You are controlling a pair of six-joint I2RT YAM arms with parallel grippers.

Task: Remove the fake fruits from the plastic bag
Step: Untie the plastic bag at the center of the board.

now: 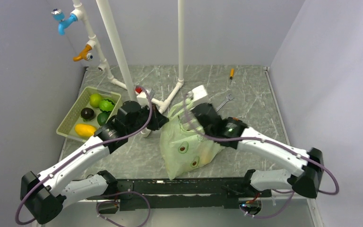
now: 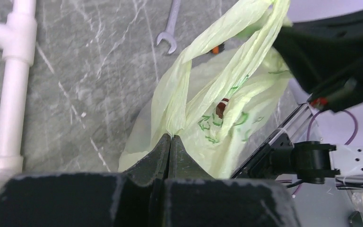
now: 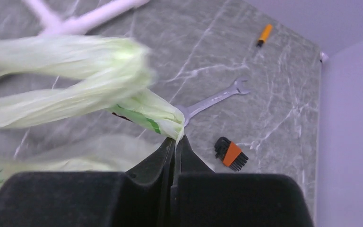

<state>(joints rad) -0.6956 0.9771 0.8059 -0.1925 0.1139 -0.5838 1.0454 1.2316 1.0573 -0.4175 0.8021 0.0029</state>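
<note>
Wrench (image 3: pixel 212 100) and hex-key set (image 3: pixel 230 153) lie on the worktop (image 1: pixel 255 94) behind the plastic bag (image 1: pixel 189 146). Left gripper (image 2: pixel 170 140) and right gripper (image 3: pixel 176 141) each pinch its handles, arms angled inward.

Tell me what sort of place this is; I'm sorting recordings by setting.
Probably a robot test cell in a lab: a marbled table shut in by plain pale walls, a frame of white pipes, and the left gripper and right gripper each pinching the plastic bag.

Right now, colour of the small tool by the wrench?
The small tool is black and orange; right wrist view shows it best.
</note>
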